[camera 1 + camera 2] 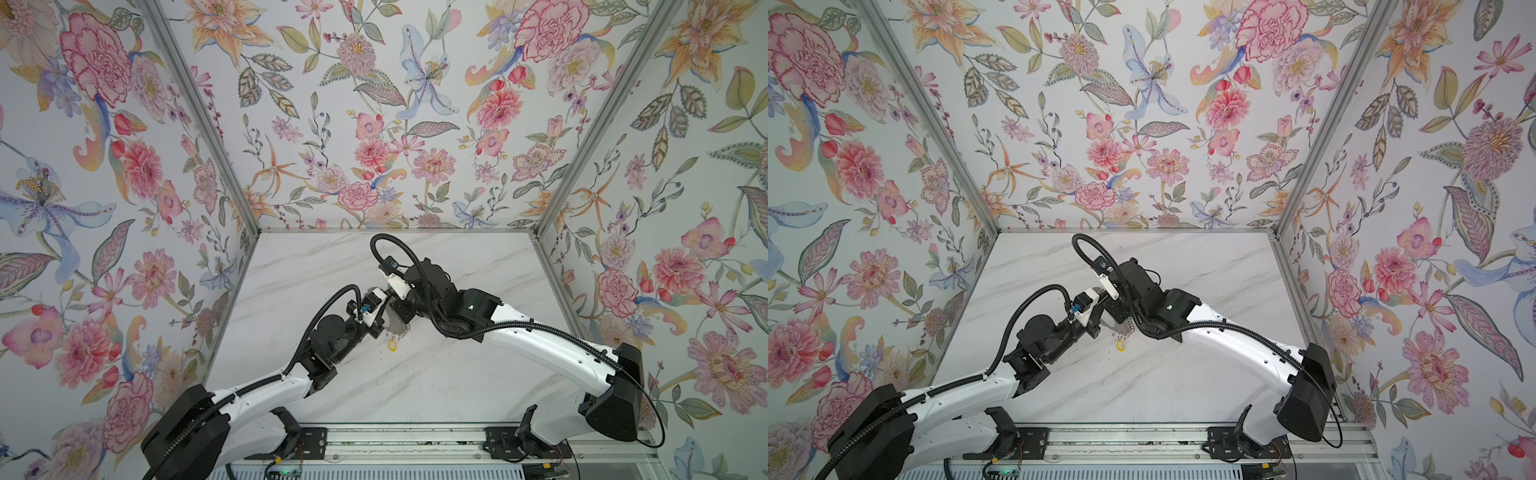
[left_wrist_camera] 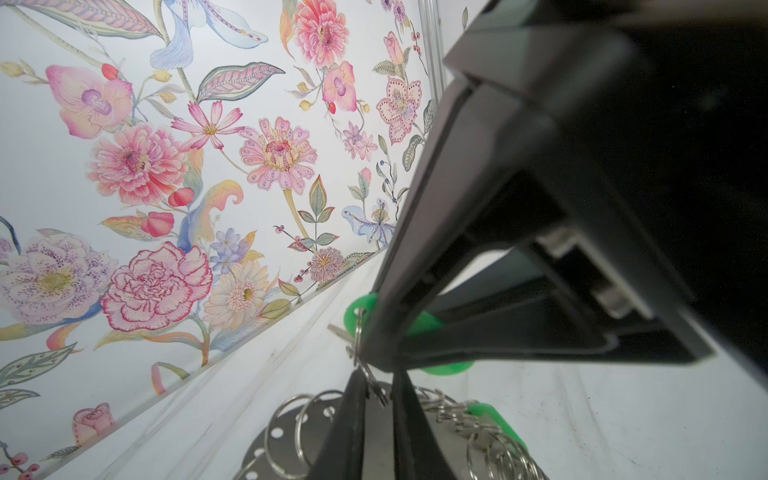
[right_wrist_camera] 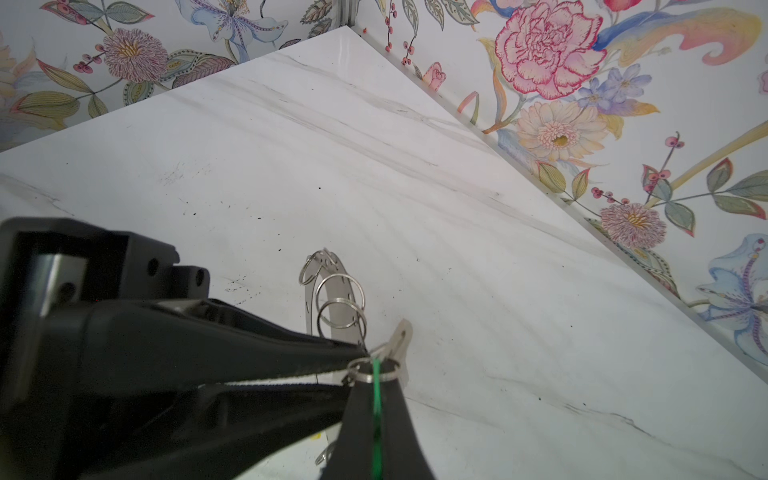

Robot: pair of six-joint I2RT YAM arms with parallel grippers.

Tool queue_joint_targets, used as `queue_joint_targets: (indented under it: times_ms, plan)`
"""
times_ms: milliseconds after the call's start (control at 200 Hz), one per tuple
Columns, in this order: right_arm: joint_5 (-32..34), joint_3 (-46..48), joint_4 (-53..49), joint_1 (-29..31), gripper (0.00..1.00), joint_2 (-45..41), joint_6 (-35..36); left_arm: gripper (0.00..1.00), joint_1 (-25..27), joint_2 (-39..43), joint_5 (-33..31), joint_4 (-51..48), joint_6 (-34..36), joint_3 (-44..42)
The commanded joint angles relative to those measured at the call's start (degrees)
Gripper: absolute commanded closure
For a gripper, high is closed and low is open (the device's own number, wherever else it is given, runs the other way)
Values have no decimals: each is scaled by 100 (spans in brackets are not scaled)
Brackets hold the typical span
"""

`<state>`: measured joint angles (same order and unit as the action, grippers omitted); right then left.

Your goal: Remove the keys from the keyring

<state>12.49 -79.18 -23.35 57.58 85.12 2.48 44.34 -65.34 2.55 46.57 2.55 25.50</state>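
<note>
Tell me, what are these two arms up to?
A two-armed robot is working on a keyring, a metal plate edged with wire rings. The right pincer is clamped on a key's green tag. The left pincer sits nearly shut right beside it; what it grips, I can't tell. A yellow tag dangles below the plate.

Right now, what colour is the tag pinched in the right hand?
Green; the tag shows best in the left wrist view.
</note>
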Motion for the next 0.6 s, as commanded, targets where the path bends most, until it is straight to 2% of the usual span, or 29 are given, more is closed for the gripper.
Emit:
queue_joint_targets:
  times_ms: [0, 180, 596]
  plan:
    - [-36, -28, 129, 86, 100, -221, -37, 92, 40, 3, -17, -3, 35, 212]
    - [8, -1, 138, 70, 100, -260, -15, 100, 43, 27, -63, -68, 123, 215]
    - [-93, 292, 204, -115, 100, -470, -217, 100, 43, 183, -263, -135, 82, 107]
